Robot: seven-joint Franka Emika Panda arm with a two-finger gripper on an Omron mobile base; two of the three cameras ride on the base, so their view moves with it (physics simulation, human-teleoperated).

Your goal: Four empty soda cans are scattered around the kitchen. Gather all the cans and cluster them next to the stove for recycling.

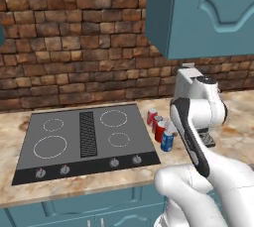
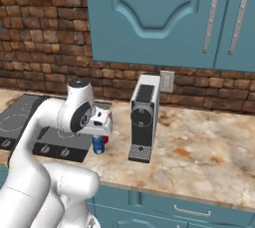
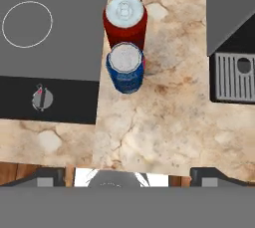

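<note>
The cans [image 3: 125,38] stand in a row beside the stove [image 3: 50,38], blue can [image 3: 125,66] nearest, ahead of the spread, empty fingers [image 3: 45,176]; best lift straight up so nothing tips on the worktop [image 3: 164,122].

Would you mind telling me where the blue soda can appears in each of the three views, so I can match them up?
Left base view: the blue can stands right of centre, nearest the counter's front in the row of cans beside the stove.
Right base view: it sits left of centre, under the arm, partly hidden.
Hand view: it is upper centre, below a red can.
Shared landmark: the stove's right edge, just beside it.
</note>
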